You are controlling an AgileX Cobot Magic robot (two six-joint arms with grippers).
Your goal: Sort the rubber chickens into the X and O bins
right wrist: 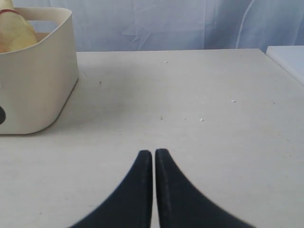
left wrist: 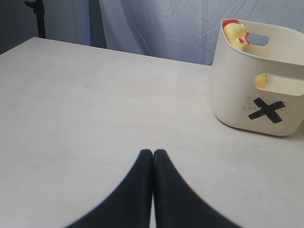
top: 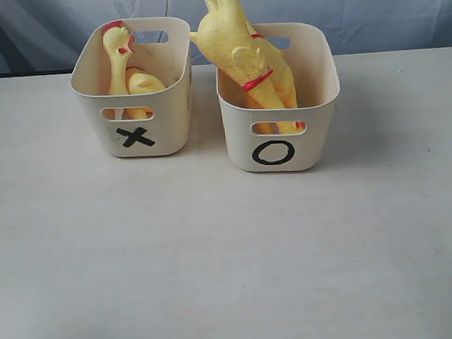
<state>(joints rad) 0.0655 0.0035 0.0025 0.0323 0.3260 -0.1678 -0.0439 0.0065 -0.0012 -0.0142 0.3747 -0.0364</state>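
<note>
The X bin [top: 140,137] stands at the back left of the table with two smaller rubber chickens inside it, one upright. To its right, the O bin [top: 274,152] holds two larger rubber chickens [top: 237,48], leaning and sticking out above the rim. Neither gripper shows in the exterior view. My left gripper [left wrist: 153,153] is shut and empty over bare table, with the X bin [left wrist: 266,109] ahead and to one side. My right gripper [right wrist: 153,153] is also shut with nothing in it, the O bin [right wrist: 33,90] off to its side.
A pale blue-grey curtain [top: 370,8] hangs behind the table. A dark stand [left wrist: 40,19] shows beyond the table edge in the left wrist view. A white surface [right wrist: 290,59] adjoins the table in the right wrist view.
</note>
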